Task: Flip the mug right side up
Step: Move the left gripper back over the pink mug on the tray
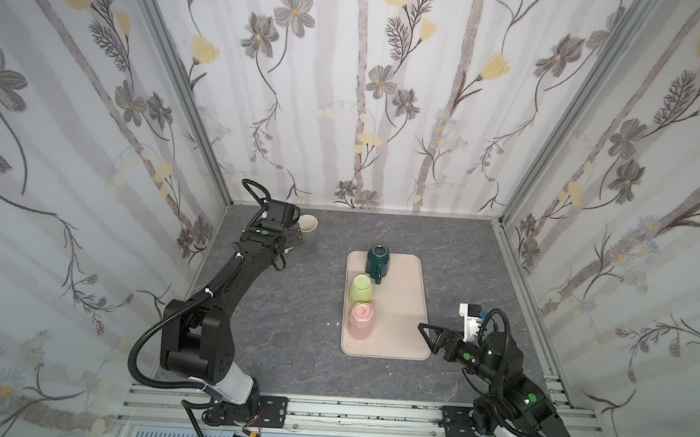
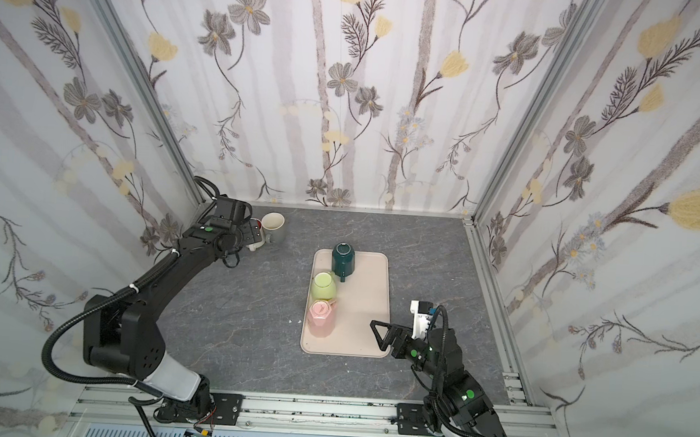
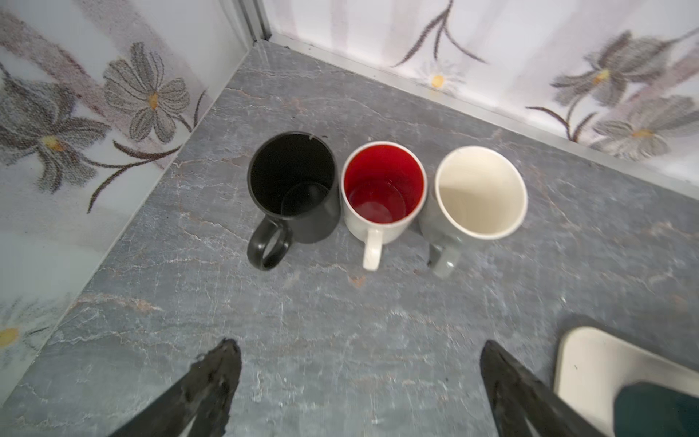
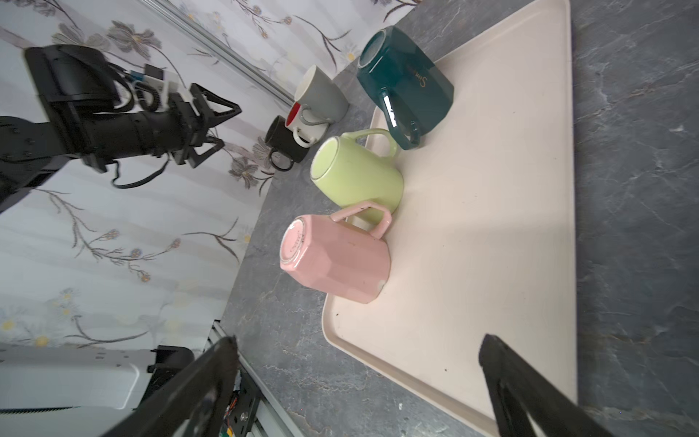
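Three mugs stand upside down in a row on the beige tray [image 1: 401, 310]: a dark green mug [image 1: 377, 263] at the back, a light green mug [image 1: 361, 290] in the middle and a pink mug [image 1: 361, 321] nearest the front. My right gripper [image 1: 430, 337] hovers open at the tray's front right corner, apart from the pink mug [image 4: 336, 257], with nothing between its fingers. My left gripper [image 3: 359, 348] is open and empty at the back left, a short way from three upright mugs.
A black mug [image 3: 295, 189], a white mug with a red inside [image 3: 384, 185] and a grey mug with a cream inside [image 3: 480, 193] stand upright in a row in the back left corner. Patterned walls close in the back and both sides.
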`<state>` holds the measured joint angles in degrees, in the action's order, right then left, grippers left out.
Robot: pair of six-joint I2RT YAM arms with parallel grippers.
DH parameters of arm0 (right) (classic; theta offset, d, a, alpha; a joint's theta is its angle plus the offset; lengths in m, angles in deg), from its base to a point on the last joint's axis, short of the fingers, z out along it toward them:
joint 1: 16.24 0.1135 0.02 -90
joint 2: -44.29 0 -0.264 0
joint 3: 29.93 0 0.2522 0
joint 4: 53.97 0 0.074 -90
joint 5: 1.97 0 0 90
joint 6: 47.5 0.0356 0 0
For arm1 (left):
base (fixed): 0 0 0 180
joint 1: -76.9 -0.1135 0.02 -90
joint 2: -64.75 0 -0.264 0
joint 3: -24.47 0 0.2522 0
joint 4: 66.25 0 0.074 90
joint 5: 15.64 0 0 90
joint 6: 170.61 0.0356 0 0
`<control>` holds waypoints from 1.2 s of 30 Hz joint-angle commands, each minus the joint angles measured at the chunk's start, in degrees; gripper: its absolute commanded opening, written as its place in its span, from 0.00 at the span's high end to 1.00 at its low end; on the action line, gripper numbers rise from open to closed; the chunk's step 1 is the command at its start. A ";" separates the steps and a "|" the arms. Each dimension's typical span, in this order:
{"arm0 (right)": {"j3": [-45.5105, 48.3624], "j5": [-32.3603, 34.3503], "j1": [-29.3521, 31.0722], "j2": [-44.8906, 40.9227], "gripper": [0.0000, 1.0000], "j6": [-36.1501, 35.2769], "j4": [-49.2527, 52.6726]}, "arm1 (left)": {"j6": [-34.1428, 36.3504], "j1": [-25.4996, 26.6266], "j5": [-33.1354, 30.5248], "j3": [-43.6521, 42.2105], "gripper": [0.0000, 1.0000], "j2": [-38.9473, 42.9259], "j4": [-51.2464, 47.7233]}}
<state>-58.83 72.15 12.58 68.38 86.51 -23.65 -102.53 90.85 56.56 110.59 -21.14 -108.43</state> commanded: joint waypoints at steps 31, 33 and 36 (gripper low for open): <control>-0.84 7.43 0.07 23.22 0.00 2.91 -19.98 | -10.79 36.67 20.23 -22.71 0.00 18.52 12.58; -0.96 7.73 0.09 23.41 0.00 3.14 -19.93 | -11.21 36.84 19.97 -22.78 0.00 18.15 12.40; -0.62 8.37 0.05 23.11 0.00 3.79 -20.12 | -11.44 37.28 19.83 -23.49 0.00 17.60 12.82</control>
<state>-59.33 79.01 12.67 91.53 88.93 -40.55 -112.97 127.83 76.10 87.38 -3.13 -97.35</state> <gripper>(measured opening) 0.996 0.997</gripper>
